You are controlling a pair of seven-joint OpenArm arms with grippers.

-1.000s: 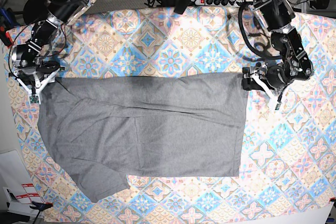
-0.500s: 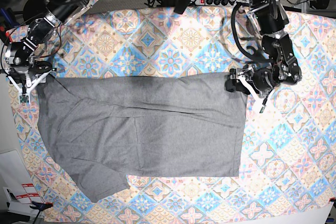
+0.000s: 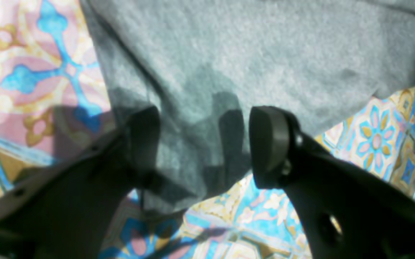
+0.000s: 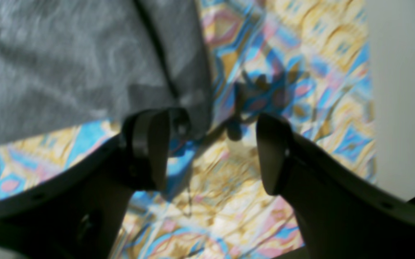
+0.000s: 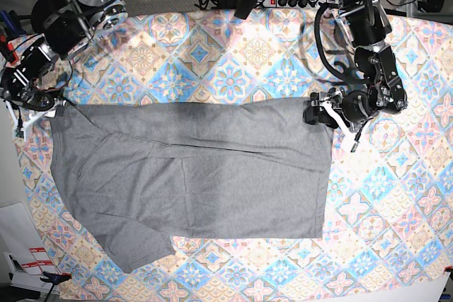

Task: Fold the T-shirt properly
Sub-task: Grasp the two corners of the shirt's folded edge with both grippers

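Note:
The grey T-shirt (image 5: 191,175) lies spread flat on the patterned tablecloth (image 5: 233,68), one sleeve sticking out at the lower left. My left gripper (image 5: 315,115) sits at the shirt's upper right corner. In the left wrist view this left gripper (image 3: 205,147) is open, and the grey T-shirt (image 3: 250,54) corner lies between and under its fingers. My right gripper (image 5: 30,109) hovers at the shirt's upper left corner. Seen from its wrist, the right gripper (image 4: 209,154) is open over bare cloth, with the T-shirt (image 4: 67,72) edge just beside its left finger (image 4: 146,147).
A power strip (image 5: 290,1) and cables lie beyond the table's far edge. Papers (image 5: 21,259) sit off the table at the lower left. The tablecloth's left edge and pale floor (image 4: 401,90) are close beside the right gripper.
The right gripper opened and drifted left, off the shirt's upper left corner. The left gripper slid left onto the upper right corner, then held still.

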